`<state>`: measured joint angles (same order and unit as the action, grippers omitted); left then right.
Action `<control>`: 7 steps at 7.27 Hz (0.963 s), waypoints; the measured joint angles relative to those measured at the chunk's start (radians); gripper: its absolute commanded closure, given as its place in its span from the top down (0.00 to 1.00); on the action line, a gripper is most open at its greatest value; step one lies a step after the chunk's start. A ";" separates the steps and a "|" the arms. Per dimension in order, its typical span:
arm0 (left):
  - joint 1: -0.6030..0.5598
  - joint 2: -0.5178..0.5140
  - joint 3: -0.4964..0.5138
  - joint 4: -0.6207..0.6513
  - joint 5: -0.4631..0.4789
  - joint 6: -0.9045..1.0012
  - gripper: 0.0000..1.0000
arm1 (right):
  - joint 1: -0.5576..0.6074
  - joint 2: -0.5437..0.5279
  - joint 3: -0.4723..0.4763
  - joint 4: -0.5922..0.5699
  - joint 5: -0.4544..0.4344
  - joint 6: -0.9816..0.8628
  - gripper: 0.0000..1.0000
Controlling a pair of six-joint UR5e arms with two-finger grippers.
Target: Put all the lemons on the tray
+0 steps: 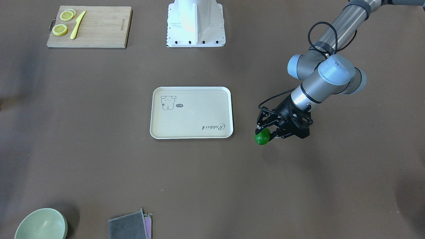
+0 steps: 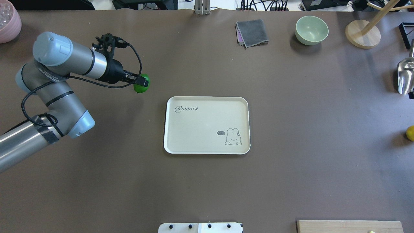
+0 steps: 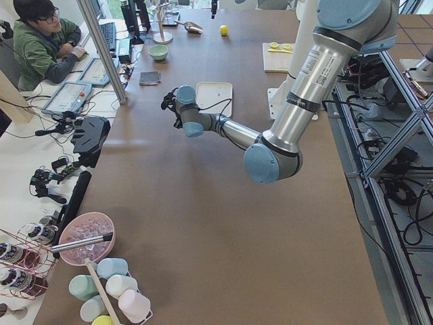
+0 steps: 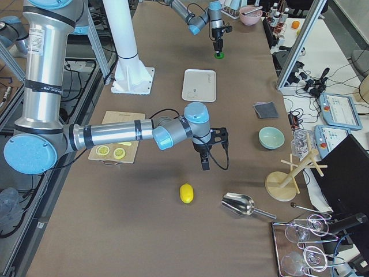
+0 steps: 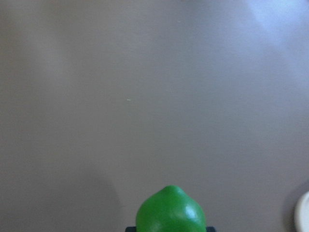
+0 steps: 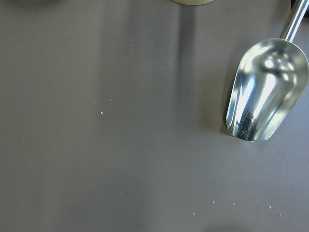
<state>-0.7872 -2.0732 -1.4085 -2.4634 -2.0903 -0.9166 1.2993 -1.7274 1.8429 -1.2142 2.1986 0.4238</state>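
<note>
Overhead exterior shows the left tool (image 2: 143, 81) clamped on the green lemon (image 1: 261, 137), near the tray's (image 2: 200, 129) far left corner but not over it. I judge the first carry is in hand, and the next move calls for bringing the fruit across the rim before letting go. The tray holds nothing and the pale green bowl (image 2: 311, 29) beyond it looks empty. The yellow lemon (image 2: 410, 133) lies on the surface well to the tray's right, and the right tool (image 4: 205, 166) on that side is open.
</note>
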 measured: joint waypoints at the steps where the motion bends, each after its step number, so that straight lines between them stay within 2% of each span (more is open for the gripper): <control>1: 0.050 -0.009 -0.021 -0.011 0.055 -0.061 0.00 | 0.000 -0.001 0.000 0.001 0.001 0.000 1.00; 2: 0.112 -0.027 -0.034 -0.015 0.130 -0.118 0.00 | 0.000 -0.002 0.001 0.001 0.001 0.000 1.00; 3: 0.171 -0.052 -0.038 -0.016 0.206 -0.171 0.11 | 0.000 -0.002 0.001 0.001 0.001 0.000 1.00; 4: 0.221 -0.076 -0.039 -0.016 0.274 -0.212 0.77 | 0.000 -0.003 0.001 0.002 0.001 -0.001 1.00; 5: 0.255 -0.090 -0.038 -0.014 0.321 -0.242 0.98 | 0.000 -0.003 0.002 0.002 0.001 -0.002 1.00; 7: 0.278 -0.098 -0.044 -0.012 0.361 -0.255 0.99 | -0.001 -0.001 0.002 0.003 0.001 -0.010 1.00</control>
<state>-0.5097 -2.1716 -1.4528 -2.4756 -1.7289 -1.1717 1.2981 -1.7280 1.8451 -1.2115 2.1997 0.4135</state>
